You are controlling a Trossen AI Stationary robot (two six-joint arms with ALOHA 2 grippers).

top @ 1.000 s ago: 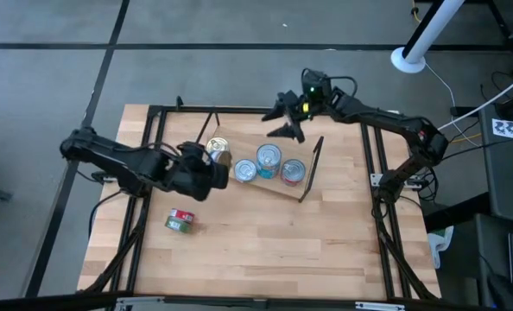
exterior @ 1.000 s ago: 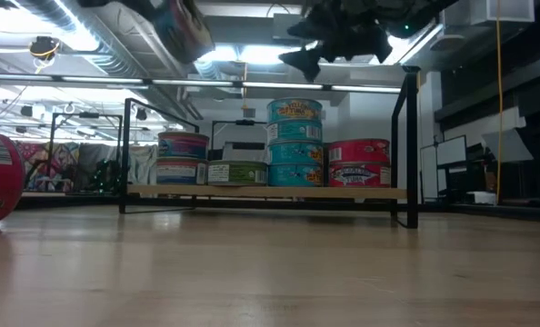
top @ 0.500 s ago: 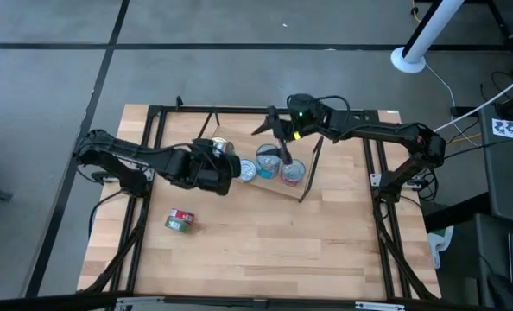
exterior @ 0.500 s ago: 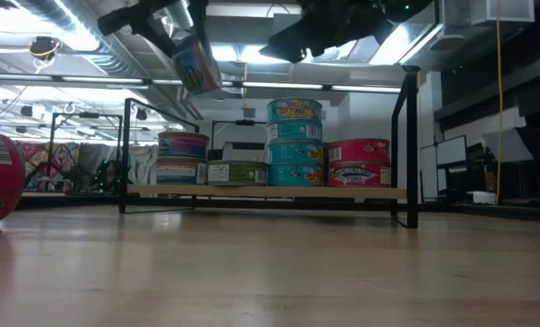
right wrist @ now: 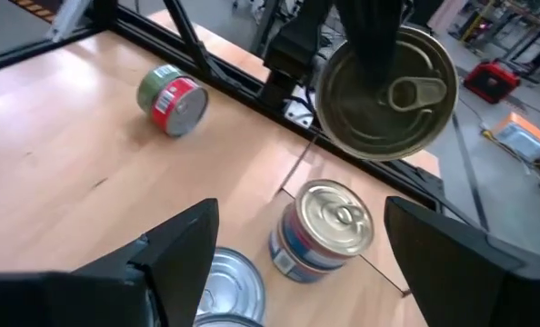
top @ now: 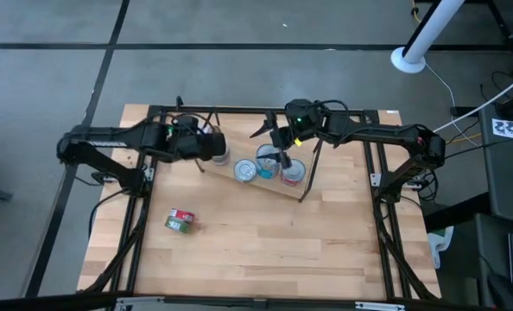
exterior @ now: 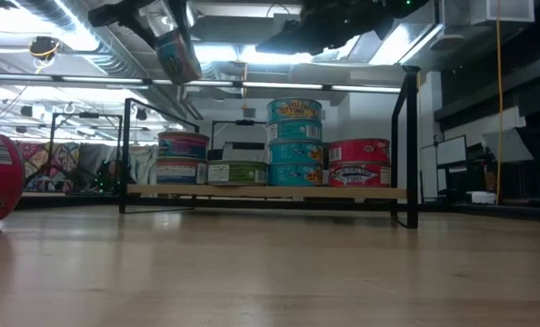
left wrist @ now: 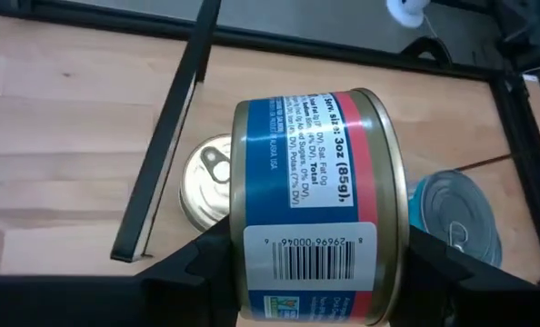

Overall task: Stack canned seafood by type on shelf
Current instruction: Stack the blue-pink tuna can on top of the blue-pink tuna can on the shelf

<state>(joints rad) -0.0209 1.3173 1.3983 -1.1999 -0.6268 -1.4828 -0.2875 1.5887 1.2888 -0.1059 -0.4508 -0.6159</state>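
1. Since a second ago, the held tin has been carried from beside the shelf's front left corner to above its left end, and the right gripper has been brought from behind the shelf to above its middle.
2. The held tin, blue with a red band and a gold lid, is clamped on its side between the fingers of the left gripper, lifted clear above the shelf.
3. Directly under the held tin, a gold-lidded tin is seen standing on the shelf's left end, on top of another.
4. Further along the shelf, a green-labelled tin, a tall teal stack and a red stack are lined up toward its right end.
5. One red and one green tin are left lying together on their sides on the table, well in front of the shelf's left end.
6. The right gripper is held wide open and empty above the teal stack.
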